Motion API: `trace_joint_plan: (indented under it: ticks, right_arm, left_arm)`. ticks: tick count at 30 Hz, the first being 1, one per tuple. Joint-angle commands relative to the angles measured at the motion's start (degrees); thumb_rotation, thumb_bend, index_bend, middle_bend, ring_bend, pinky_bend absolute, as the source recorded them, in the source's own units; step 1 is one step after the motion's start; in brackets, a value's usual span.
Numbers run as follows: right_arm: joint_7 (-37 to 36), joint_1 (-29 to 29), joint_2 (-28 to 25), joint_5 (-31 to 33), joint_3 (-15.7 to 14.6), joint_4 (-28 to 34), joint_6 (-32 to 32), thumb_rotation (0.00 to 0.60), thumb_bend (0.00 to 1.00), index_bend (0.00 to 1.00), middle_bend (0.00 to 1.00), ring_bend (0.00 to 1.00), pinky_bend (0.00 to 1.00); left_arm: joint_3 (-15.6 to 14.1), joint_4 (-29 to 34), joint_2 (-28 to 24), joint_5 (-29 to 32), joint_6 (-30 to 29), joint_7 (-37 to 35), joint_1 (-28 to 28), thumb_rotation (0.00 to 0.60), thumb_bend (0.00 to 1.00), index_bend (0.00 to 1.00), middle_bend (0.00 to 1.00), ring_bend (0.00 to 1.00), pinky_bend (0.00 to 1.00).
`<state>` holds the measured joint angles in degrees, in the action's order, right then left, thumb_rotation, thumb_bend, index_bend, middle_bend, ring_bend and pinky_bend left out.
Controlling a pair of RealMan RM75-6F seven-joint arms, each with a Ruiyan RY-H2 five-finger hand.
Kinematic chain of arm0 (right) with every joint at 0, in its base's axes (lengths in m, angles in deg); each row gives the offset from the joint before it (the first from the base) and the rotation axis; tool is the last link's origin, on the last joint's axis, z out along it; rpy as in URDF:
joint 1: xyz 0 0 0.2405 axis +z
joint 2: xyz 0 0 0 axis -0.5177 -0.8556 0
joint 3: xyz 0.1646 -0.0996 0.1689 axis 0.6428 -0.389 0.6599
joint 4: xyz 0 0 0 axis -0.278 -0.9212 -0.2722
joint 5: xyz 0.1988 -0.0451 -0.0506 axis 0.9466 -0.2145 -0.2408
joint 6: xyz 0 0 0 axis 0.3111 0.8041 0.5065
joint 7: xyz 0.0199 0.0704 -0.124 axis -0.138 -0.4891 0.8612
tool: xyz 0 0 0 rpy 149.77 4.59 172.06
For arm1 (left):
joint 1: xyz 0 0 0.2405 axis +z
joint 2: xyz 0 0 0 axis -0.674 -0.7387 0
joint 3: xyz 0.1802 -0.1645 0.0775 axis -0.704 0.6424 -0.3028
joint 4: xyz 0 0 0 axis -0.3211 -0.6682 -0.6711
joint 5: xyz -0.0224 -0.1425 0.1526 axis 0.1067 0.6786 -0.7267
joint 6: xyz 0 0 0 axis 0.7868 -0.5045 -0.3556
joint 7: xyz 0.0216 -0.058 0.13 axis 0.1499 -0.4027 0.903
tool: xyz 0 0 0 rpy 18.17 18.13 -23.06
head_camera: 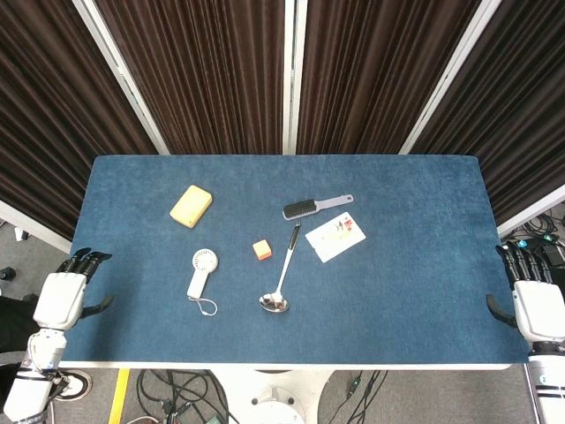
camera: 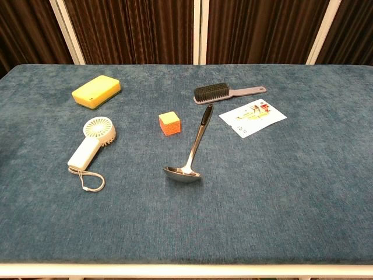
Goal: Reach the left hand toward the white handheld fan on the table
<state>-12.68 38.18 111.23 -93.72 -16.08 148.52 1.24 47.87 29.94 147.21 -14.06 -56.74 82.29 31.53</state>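
Note:
The white handheld fan (head_camera: 200, 273) lies flat on the blue table (head_camera: 415, 291), left of centre, round head away from me and a cord loop at its handle end. In the chest view the fan (camera: 92, 142) sits at the left. My left hand (head_camera: 64, 291) hangs open off the table's left edge, well to the left of the fan and apart from it, holding nothing. My right hand (head_camera: 532, 296) is off the right edge, open and empty. Neither hand shows in the chest view.
A yellow sponge (head_camera: 191, 205) lies behind the fan. A small orange cube (head_camera: 262, 249), a steel ladle (head_camera: 282, 274), a black brush (head_camera: 315, 207) and a printed card (head_camera: 335, 236) lie around the middle. Dark curtains hang behind the table; cables trail on the floor.

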Motion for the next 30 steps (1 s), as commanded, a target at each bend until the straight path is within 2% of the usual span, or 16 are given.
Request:
trace_joint_plan:
  ticks: [1,10,11,12,14,16,17,24,30]
  right_arm:
    - [-0.1,0.0,0.0,0.1,0.0,-0.2,0.0,0.6,0.27,0.0,0.0,0.0,0.0]
    - [-0.5,-0.1,-0.4,0.0,0.3,0.0,0.4,0.6,0.26,0.0,0.0,0.0,0.0]
    - [-0.5,-0.1,-0.4,0.0,0.3,0.0,0.4,0.6,0.26,0.0,0.0,0.0,0.0]
    - [-0.5,-0.1,-0.4,0.1,0.3,-0.1,0.4,0.6,0.26,0.0,0.0,0.0,0.0]
    - [-0.5,-0.1,-0.4,0.1,0.3,0.0,0.2,0.6,0.26,0.0,0.0,0.0,0.0]
    - [-0.5,0.0,-0.3,0.2,0.4,0.3,0.2,0.6,0.26,0.0,0.0,0.0,0.0]
    - [-0.4,0.0,-0.3,0.1,0.4,0.3,0.3,0.6,0.26,0.0,0.0,0.0,0.0]
    - [1.4,-0.2,-0.6,-0.5,-0.2,1.5,0.7,0.6,0.26,0.0,0.0,0.0,0.0]
    - [-0.2,0.0,-2.3,-0.7,-0.1,4.5,0.0,0.6,0.25,0.0,0.0,0.0,0.0]
  left_arm:
    - [0.0,0.0,0.0,0.0,0.0,0.1,-0.1,0.6,0.19,0.21,0.22,0.12,0.29]
    - [0.1,0.3,0.3,-0.5,0.2,0.7,-0.6,0.6,0.19,0.21,0.23,0.14,0.31]
    - [0.2,0.3,0.4,-0.4,0.1,1.2,-0.7,0.6,0.2,0.21,0.27,0.2,0.38]
    - [0.3,0.2,0.5,-0.4,-0.1,2.1,-0.7,0.6,0.22,0.21,0.36,0.31,0.49]
    - [-0.1,0.9,0.3,-0.2,0.9,3.4,-0.9,0.6,0.26,0.21,0.6,0.59,0.72]
    - [-0.7,1.8,-0.4,-0.6,2.1,3.9,-1.4,0.6,0.3,0.21,0.75,0.75,0.82]
    - [-0.9,1.8,-0.4,-1.0,2.3,4.2,-1.6,0.6,0.32,0.21,0.79,0.8,0.84]
    - [-3.4,0.6,0.7,-7.4,3.5,2.5,-3.9,0.6,0.38,0.21,0.82,0.83,0.85]
    - [-4.7,-0.2,2.9,-8.9,9.5,2.7,-7.5,0.6,0.38,0.21,0.82,0.83,0.85]
